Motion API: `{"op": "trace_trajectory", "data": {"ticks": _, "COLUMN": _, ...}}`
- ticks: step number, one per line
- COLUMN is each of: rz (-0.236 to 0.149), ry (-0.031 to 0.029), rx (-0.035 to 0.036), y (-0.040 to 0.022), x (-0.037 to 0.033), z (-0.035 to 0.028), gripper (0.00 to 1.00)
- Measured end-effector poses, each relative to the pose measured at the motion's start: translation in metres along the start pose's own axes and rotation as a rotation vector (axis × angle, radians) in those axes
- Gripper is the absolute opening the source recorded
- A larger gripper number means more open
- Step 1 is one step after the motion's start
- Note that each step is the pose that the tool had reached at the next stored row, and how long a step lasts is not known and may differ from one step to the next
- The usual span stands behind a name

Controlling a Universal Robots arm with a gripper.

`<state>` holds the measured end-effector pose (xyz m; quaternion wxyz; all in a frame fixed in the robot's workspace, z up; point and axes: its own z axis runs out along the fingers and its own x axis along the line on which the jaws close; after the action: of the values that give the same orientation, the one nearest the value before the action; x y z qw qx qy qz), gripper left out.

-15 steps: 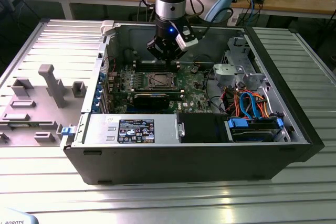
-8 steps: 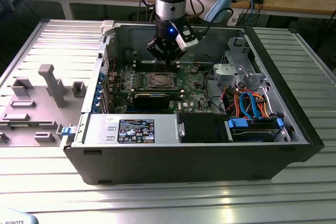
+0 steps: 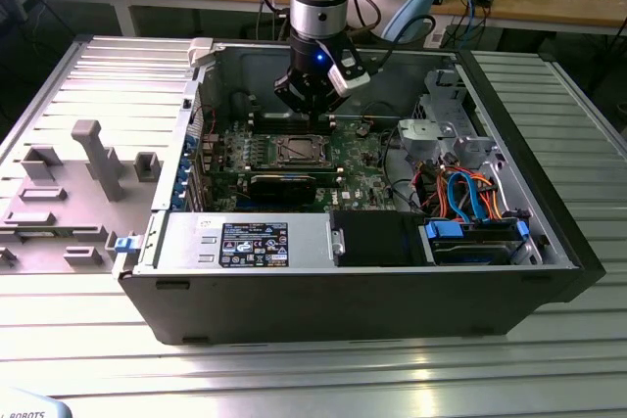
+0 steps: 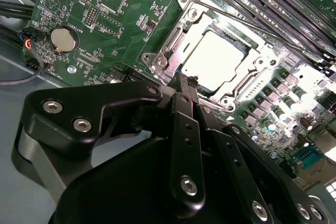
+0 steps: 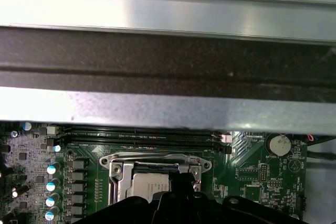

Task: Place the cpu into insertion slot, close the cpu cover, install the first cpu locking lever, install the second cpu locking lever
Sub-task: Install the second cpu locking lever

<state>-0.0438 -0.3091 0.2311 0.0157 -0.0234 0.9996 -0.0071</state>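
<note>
Overhead, gripper (image 4: pixel 185 83) above cpu (image 4: pixel 214 61), cpu cover (image 4: pixel 247 80) closed

- The cpu (image 4: pixel 216 61) sits flat in the insertion slot (image 3: pixel 297 150), its dull silver top catching the light and showing through the frame's window in the second wrist view.
- The insertion slot lies mid-board on the green motherboard, beside the long black memory slots.
- The cpu cover (image 4: pixel 237 85), a silvery frame plate, lies closed down over the chip's edges.
- Thin wire locking levers (image 4: pixel 231 15) run along the socket's sides.
</note>
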Motion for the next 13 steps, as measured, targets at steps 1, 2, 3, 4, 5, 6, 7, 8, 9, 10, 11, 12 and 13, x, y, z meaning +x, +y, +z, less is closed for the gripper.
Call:
{"op": "trace_trajectory", "data": {"ticks": 1, "rz": 0.000, "ry": 0.0000, "rx": -0.0001, "y": -0.0001, "x": 0.0000, "z": 0.0000, "gripper": 0.11}}
{"op": "trace_trajectory", "data": {"ticks": 2, "rz": 0.000, "ry": 0.0000, "rx": 0.0000, "y": -0.0003, "x": 0.0000, "z": 0.0000, "gripper": 0.11}}
{"op": "trace_trajectory", "data": {"ticks": 3, "rz": 0.000, "ry": 0.0002, "rx": 0.0001, "y": -0.0007, "x": 0.0000, "z": -0.0001, "gripper": 0.11}}
{"op": "trace_trajectory", "data": {"ticks": 4, "rz": 0.000, "ry": 0.0001, "rx": 0.0001, "y": -0.0013, "x": 0.0000, "z": 0.0000, "gripper": 0.11}}
{"op": "trace_trajectory", "data": {"ticks": 5, "rz": 0.000, "ry": 0.0000, "rx": 0.0000, "y": -0.0016, "x": 0.0001, "z": 0.0000, "gripper": 0.11}}
{"op": "trace_trajectory", "data": {"ticks": 6, "rz": 0.000, "ry": -0.0001, "rx": -0.0001, "y": -0.0017, "x": 0.0001, "z": 0.0001, "gripper": 0.11}}
{"op": "trace_trajectory", "data": {"ticks": 7, "rz": 0.000, "ry": -0.0001, "rx": -0.0001, "y": -0.0018, "x": 0.0001, "z": 0.0001, "gripper": 0.11}}
{"op": "trace_trajectory", "data": {"ticks": 8, "rz": 0.000, "ry": 0.0001, "rx": 0.0001, "y": -0.0019, "x": 0.0001, "z": -0.0002, "gripper": 0.11}}
{"op": "trace_trajectory", "data": {"ticks": 9, "rz": 0.000, "ry": 0.0001, "rx": 0.0001, "y": -0.0019, "x": 0.0001, "z": -0.0009, "gripper": 0.11}}
{"op": "trace_trajectory", "data": {"ticks": 10, "rz": 0.000, "ry": 0.0000, "rx": 0.0000, "y": -0.0019, "x": 0.0000, "z": -0.0019, "gripper": 0.11}}
{"op": "trace_trajectory", "data": {"ticks": 11, "rz": 0.000, "ry": 0.0000, "rx": 0.0003, "y": -0.0019, "x": 0.0000, "z": -0.0028, "gripper": 0.11}}
{"op": "trace_trajectory", "data": {"ticks": 12, "rz": 0.000, "ry": 0.0000, "rx": 0.0003, "y": -0.0019, "x": 0.0000, "z": -0.0033, "gripper": 0.11}}
{"op": "trace_trajectory", "data": {"ticks": 13, "rz": 0.000, "ry": -0.0001, "rx": 0.0006, "y": -0.0019, "x": -0.0001, "z": -0.0033, "gripper": 0.11}}
